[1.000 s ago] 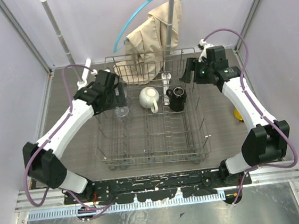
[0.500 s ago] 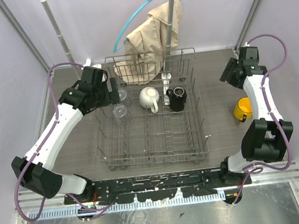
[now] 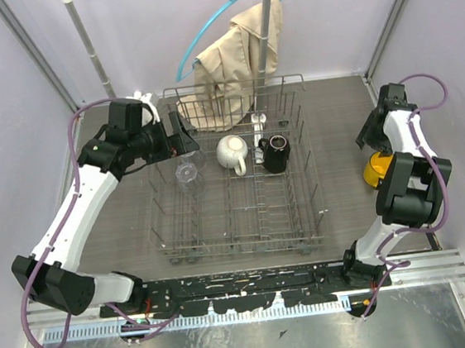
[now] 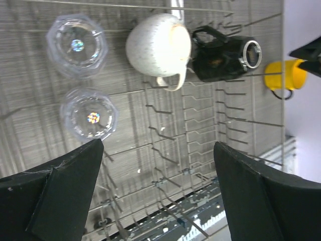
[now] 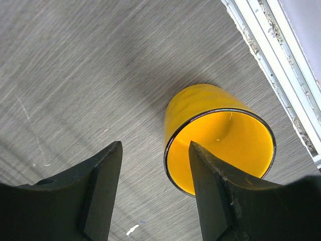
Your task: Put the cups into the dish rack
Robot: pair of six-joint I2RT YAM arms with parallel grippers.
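Observation:
The dish rack (image 3: 240, 246) stands mid-table. Inside its back rows sit the white mug (image 3: 232, 151), the black mug (image 3: 276, 153) and two clear tumblers (image 3: 188, 174). The left wrist view shows two tumblers (image 4: 76, 44) (image 4: 90, 113) upside down, with the white mug (image 4: 158, 44) and black mug (image 4: 220, 55) beside them. The yellow mug (image 3: 372, 171) stands on the table right of the rack. My left gripper (image 3: 185, 137) is open and empty above the rack's back left. My right gripper (image 5: 155, 145) is open just above the yellow mug (image 5: 220, 138), one finger over its rim.
A clothes rail (image 3: 265, 29) with a beige garment (image 3: 234, 66) and a blue hanger stands behind the rack. Purple walls close in left and right. A metal frame rail (image 5: 281, 65) runs right beside the yellow mug.
My right arm swung from the rack's back right corner out to the right, over the yellow mug. My left arm rose higher over the tumblers.

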